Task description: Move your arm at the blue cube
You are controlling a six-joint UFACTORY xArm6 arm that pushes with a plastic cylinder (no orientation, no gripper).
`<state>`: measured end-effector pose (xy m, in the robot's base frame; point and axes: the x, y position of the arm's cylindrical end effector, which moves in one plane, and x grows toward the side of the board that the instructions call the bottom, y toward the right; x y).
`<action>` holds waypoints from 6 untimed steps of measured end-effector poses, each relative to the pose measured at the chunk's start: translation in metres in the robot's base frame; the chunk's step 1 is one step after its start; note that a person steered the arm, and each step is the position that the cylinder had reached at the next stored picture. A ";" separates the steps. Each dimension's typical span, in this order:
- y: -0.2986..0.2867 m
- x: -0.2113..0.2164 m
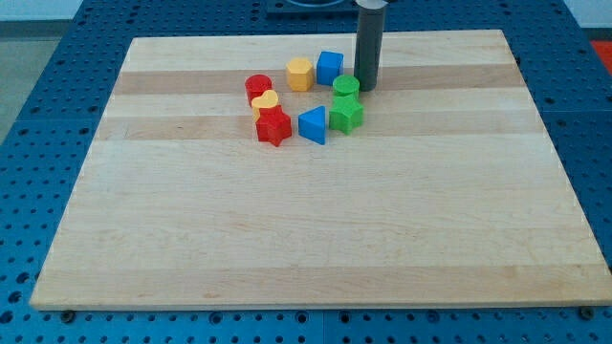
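Note:
The blue cube [330, 68] sits near the view's top centre of the wooden board [316, 229]. My tip [367, 89] rests on the board just right of the blue cube and slightly lower, right beside the green cylinder [346, 87]. The dark rod rises from the tip to the view's top edge. A small gap separates the rod from the blue cube.
A yellow hexagonal block [300, 74] stands left of the blue cube. A red cylinder [258, 89], a small yellow block [266, 103], a red star block [273, 126], a blue triangle block [313, 125] and a green star block [346, 114] cluster below.

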<state>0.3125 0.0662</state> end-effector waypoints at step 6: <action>-0.029 -0.064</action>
